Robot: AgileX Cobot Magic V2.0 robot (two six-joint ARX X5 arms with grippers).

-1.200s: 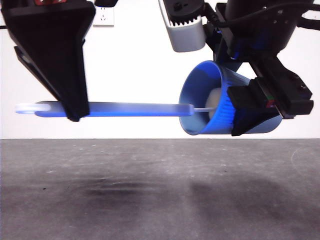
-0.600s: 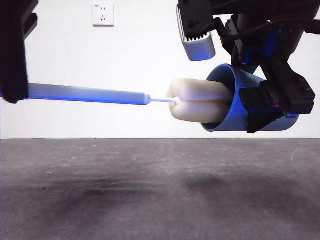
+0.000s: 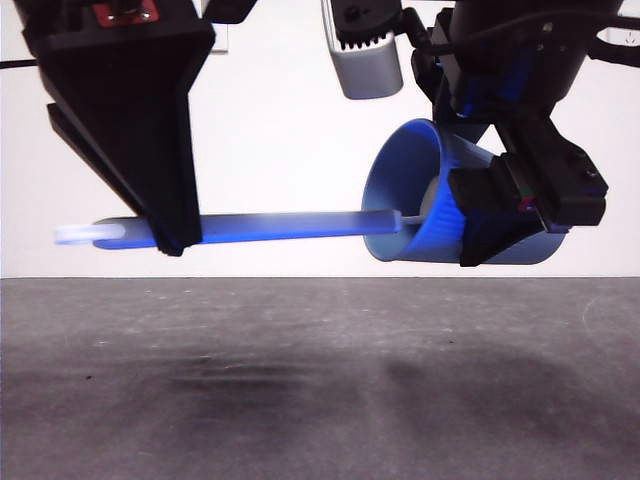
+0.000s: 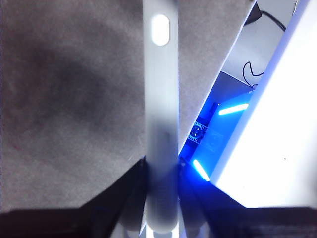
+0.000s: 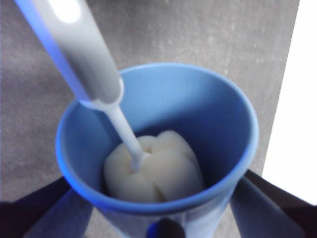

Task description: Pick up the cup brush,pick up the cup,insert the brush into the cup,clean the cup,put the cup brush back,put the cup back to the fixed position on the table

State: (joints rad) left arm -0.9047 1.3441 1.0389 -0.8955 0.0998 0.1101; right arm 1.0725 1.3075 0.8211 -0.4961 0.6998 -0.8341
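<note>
My right gripper (image 3: 500, 215) is shut on the blue ribbed cup (image 3: 420, 200) and holds it on its side in the air, mouth toward the left. My left gripper (image 3: 165, 235) is shut on the cup brush's long grey handle (image 3: 280, 226), held level above the table (image 3: 320, 380). The handle runs into the cup's mouth. In the right wrist view the cream sponge head (image 5: 153, 171) sits deep inside the cup (image 5: 233, 124), at its bottom. The left wrist view shows the handle (image 4: 161, 99) clamped between my jaws, its white tip close to them.
A grey camera housing (image 3: 365, 55) hangs above the cup. A white wall with a socket stands behind the table. At the table's edge, the left wrist view shows a device with blue lights (image 4: 213, 129).
Half a second ago the sponge head was mostly out of the cup's mouth. The left gripper has moved right and pushed it deep inside again. The cup has tilted slightly.
</note>
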